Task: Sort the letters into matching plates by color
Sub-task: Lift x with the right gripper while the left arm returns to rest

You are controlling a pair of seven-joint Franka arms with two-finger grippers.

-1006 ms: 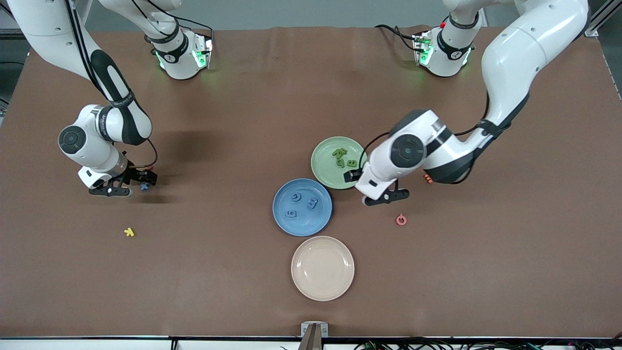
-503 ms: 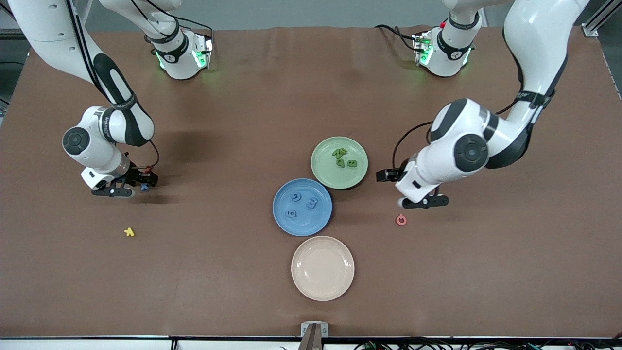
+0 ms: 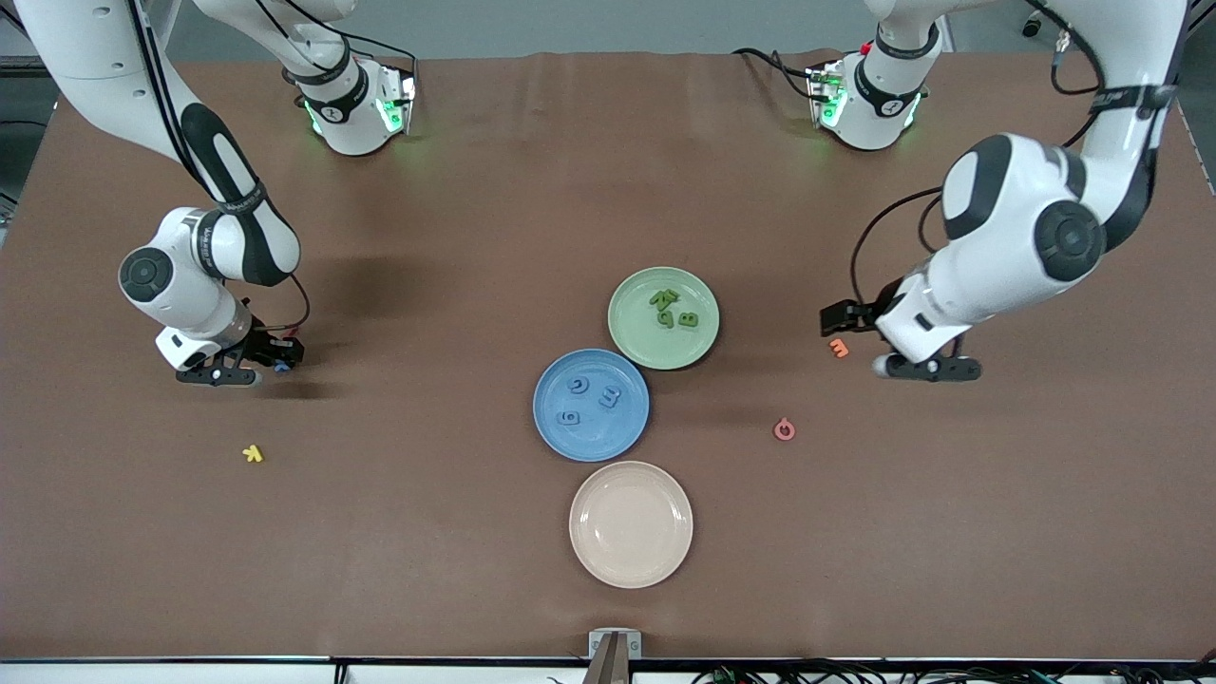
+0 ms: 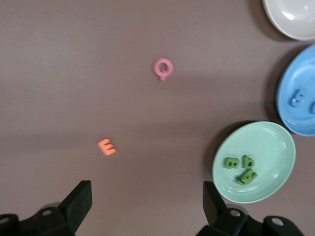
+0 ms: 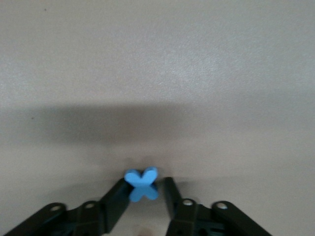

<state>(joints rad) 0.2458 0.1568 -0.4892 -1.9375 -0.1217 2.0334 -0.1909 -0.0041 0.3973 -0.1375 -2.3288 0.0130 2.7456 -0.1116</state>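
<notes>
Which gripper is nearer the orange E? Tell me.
Left. The left gripper hangs open beside the orange E; the right gripper, closed on a blue X, is at the right arm's end of the table.

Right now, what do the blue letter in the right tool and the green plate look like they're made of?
Blue letter: probably soft foam; thick, matte, rounded edges. Green plate: maybe ceramic or hard plastic; smooth, with a faint sheen.

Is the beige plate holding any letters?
No, the beige plate lies bare, while letters sit in the blue plate and the green plate.
</notes>
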